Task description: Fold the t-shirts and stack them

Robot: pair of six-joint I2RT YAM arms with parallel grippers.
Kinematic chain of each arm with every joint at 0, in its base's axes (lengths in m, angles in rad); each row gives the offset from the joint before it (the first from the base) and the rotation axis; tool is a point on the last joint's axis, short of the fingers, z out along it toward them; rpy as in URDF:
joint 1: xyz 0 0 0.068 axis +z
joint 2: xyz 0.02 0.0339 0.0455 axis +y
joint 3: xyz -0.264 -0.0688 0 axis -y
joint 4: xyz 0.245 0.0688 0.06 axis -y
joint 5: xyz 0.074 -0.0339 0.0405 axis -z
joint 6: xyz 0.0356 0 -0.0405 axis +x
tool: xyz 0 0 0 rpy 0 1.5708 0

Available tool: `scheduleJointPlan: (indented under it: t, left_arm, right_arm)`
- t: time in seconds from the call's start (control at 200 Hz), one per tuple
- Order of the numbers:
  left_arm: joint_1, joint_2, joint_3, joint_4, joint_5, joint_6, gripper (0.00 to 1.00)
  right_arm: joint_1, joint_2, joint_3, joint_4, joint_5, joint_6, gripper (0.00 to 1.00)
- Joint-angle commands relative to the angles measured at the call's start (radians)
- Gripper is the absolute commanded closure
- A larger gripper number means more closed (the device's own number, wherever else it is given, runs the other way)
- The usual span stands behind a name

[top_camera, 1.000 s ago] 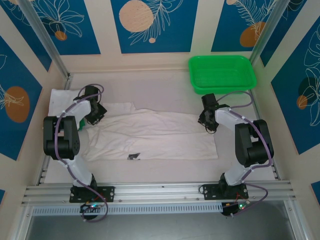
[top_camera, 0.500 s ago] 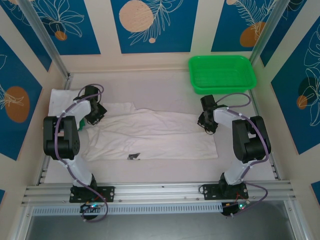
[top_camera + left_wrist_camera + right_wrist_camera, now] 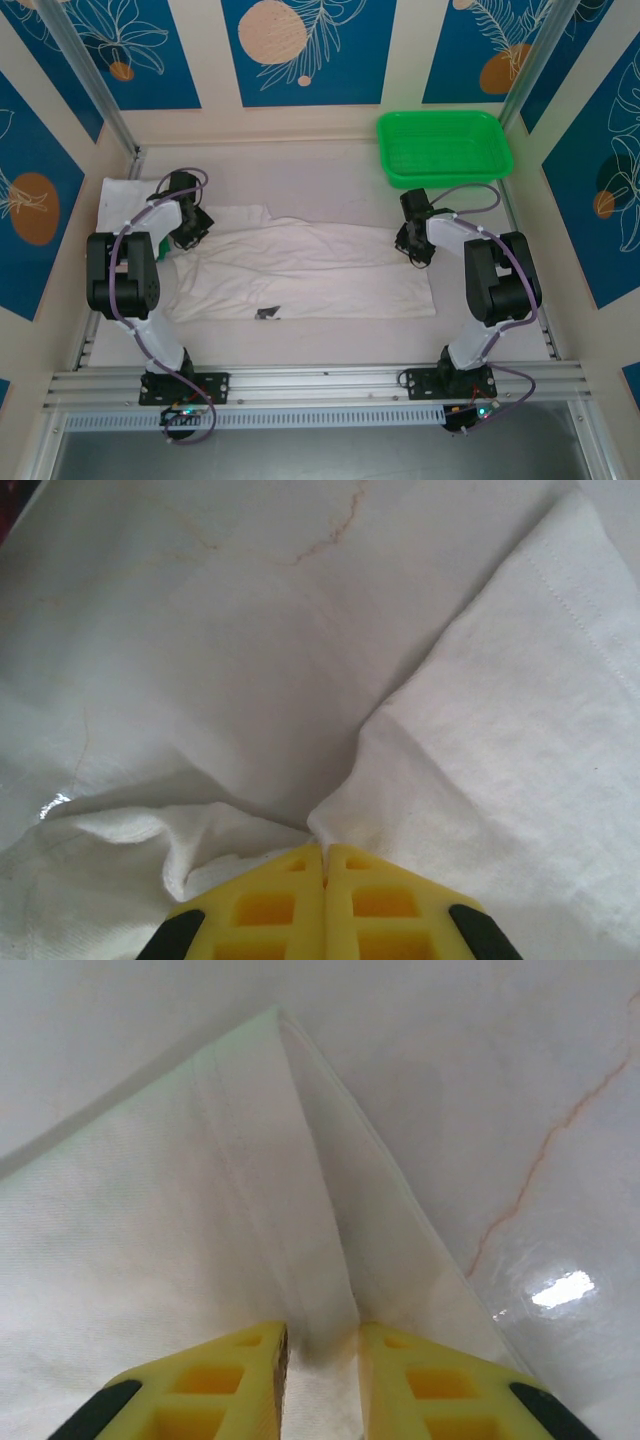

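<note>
Overhead, t-shirt (image 3: 310,270) folded in half lengthwise, left gripper (image 3: 325,848) clamping it (wrist close-up), right gripper (image 3: 322,1332) parted astride its edge.

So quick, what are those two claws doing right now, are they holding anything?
Left gripper: closed, pinching a fold of the white t-shirt.
Right gripper: open, fingers astride the t-shirt's edge, not clamped on it.

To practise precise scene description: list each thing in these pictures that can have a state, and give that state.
T-shirt: lying folded in half lengthwise, creased.
Green basket: upright, empty.
Left gripper: fingers shut on bunched T-shirt cloth.
Right gripper: fingers open, astride the T-shirt's edge.
</note>
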Motion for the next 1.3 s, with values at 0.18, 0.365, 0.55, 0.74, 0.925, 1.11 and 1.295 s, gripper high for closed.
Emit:
scheduleJointPlan:
  t: [0.18, 0.365, 0.55, 0.74, 0.925, 1.11, 1.295]
  left_arm:
    - [0.016, -0.004, -0.005, 0.005, 0.010, 0.013, 1.00]
    - [0.016, -0.003, -0.005, 0.009, 0.015, 0.011, 1.00]
    - [0.016, -0.002, -0.005, 0.009, 0.015, 0.011, 1.00]
    - [0.016, -0.006, -0.005, 0.004, 0.010, 0.013, 1.00]
    - [0.016, -0.004, -0.003, 0.009, 0.017, 0.009, 1.00]
    - [0.016, -0.003, -0.003, 0.009, 0.018, 0.008, 1.00]
    - [0.016, -0.004, -0.007, 0.009, 0.016, 0.008, 1.00]
  right_arm:
    - [0.005, 0.005, 0.033, -0.002, 0.034, -0.003, 0.80]
    - [0.001, 0.010, 0.049, -0.006, 0.062, -0.025, 0.89]
    - [-0.007, 0.034, 0.059, 0.011, 0.052, -0.031, 1.00]
    - [-0.008, 0.029, 0.057, 0.026, 0.049, -0.044, 1.00]
    - [-0.021, 0.031, 0.045, 0.036, 0.045, -0.042, 0.80]
    - [-0.037, 0.047, 0.032, 0.066, 0.013, -0.036, 0.74]
    - [-0.039, 0.054, 0.035, 0.073, 0.009, -0.042, 0.76]
